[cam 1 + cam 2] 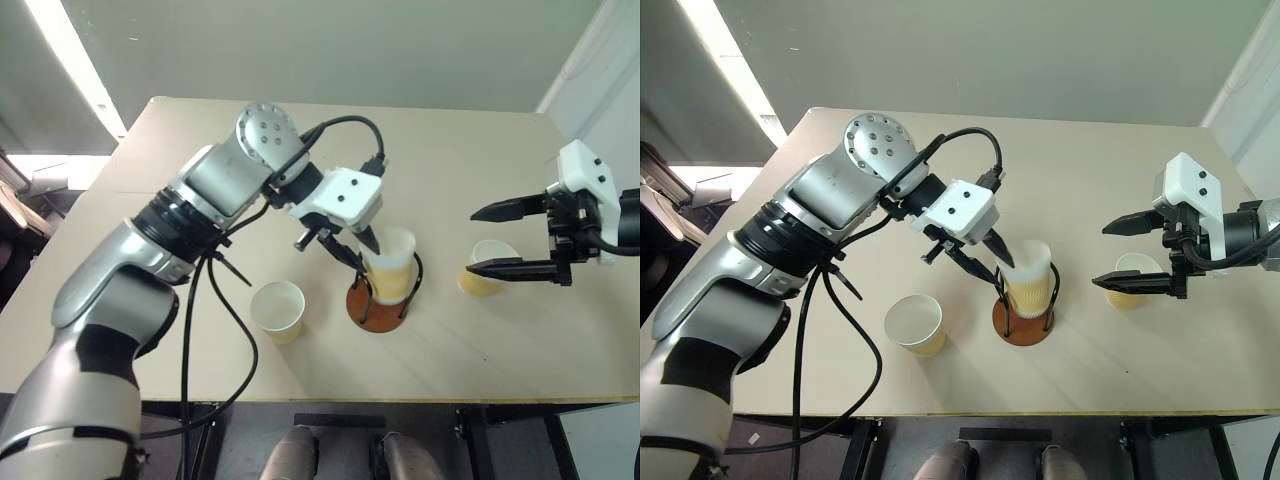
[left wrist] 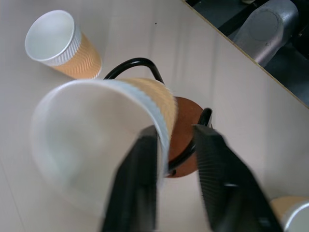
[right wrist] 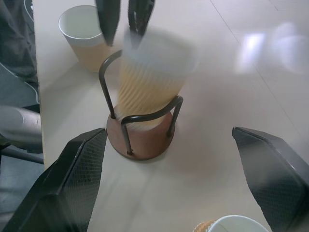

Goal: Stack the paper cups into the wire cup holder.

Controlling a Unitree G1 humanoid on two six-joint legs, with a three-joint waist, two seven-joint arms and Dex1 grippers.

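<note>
One paper cup (image 1: 390, 265) sits tilted between the black wire loops of the wire cup holder (image 1: 378, 314) near the table's front middle. My left gripper (image 1: 363, 255) is over the cup's near rim. Its fingers (image 2: 137, 183) are parted astride the cup wall, one inside and one outside, with a gap around the wall. A second paper cup (image 1: 278, 310) stands upright to the left of the holder. A third paper cup (image 1: 490, 252) stands to the right. My right gripper (image 1: 472, 240) hovers wide open above it, with nothing between its fingers.
The tan table (image 1: 460, 140) ends in a front edge just below the holder and cups. A black cable (image 1: 215, 330) hangs from my left arm over the table's front left.
</note>
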